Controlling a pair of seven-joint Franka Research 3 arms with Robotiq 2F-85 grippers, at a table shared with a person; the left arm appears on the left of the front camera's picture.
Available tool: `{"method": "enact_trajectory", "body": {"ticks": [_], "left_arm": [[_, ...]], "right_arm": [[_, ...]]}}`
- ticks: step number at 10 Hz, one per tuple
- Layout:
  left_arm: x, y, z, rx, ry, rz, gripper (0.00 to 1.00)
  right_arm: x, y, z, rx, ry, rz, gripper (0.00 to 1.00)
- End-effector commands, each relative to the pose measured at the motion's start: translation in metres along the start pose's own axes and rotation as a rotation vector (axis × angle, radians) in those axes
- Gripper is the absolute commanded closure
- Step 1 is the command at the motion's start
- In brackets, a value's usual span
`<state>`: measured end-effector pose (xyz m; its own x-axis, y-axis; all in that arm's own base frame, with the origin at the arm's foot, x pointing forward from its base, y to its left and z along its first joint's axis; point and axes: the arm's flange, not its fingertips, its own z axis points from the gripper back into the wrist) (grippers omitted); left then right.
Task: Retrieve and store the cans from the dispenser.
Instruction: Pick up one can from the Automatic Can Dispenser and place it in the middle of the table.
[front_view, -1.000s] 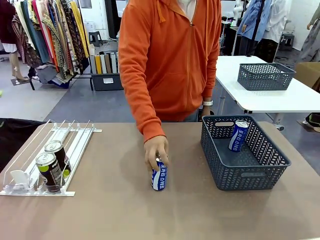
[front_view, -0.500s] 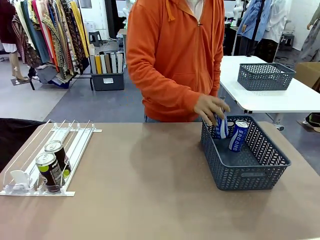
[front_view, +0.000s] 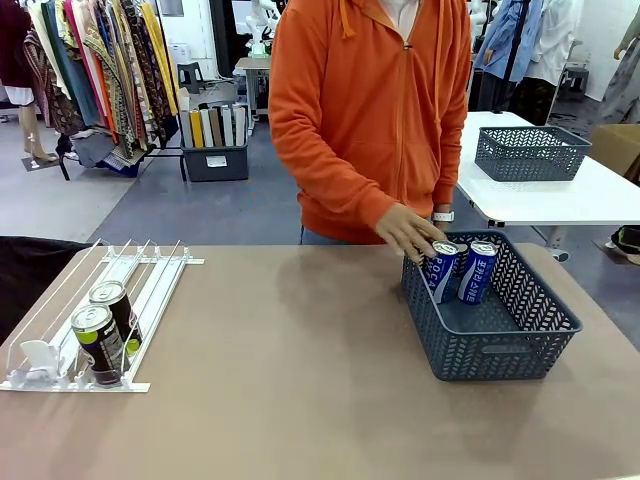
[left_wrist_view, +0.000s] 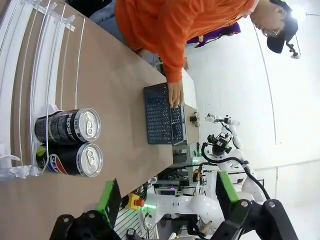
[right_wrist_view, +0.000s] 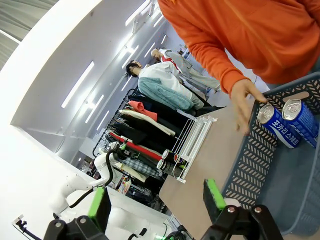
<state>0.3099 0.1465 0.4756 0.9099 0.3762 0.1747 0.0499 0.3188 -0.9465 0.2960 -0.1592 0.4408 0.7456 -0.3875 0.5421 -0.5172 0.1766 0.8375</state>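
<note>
Two blue-and-white cans (front_view: 440, 270) lean side by side against the far-left wall of the dark grey basket (front_view: 490, 355), on the right of the worktop (front_view: 300, 400). The person's hand (front_view: 410, 232) is at the top of the left one. Two dark cans (front_view: 100, 343) stand one behind the other in the dispenser (front_view: 160, 288) at the worktop's front left. The left fingers (left_wrist_view: 110, 197) are spread wide, holding nothing, looking along the worktop past the dark cans. The right fingers (right_wrist_view: 213, 195) are likewise apart and empty, near the basket.
</note>
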Motion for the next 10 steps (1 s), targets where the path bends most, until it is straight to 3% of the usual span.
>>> {"method": "enact_trajectory", "body": {"ticks": [1, 4, 6, 8, 10], "left_arm": [[-0.001, -0.002, 0.000, -0.019, -0.004, 0.008, 0.00], [0.000, 0.000, 0.000, -0.001, 0.001, 0.000, 0.00], [0.009, -0.045, -0.031, 0.384, 0.122, 0.003, 0.00], [0.001, -0.087, -0.075, 0.750, 0.185, -0.127, 0.00], [-0.015, -0.107, -0.116, 1.104, 0.177, -0.248, 0.00]], "right_arm": [[0.004, 0.004, -0.003, 0.010, -0.017, -0.009, 0.00], [0.004, 0.004, -0.003, 0.010, -0.017, -0.009, 0.00], [0.004, 0.004, -0.003, 0.010, -0.017, -0.009, 0.00], [0.004, 0.004, -0.003, 0.010, -0.017, -0.009, 0.00], [0.004, 0.004, -0.003, 0.010, -0.017, -0.009, 0.00]]}}
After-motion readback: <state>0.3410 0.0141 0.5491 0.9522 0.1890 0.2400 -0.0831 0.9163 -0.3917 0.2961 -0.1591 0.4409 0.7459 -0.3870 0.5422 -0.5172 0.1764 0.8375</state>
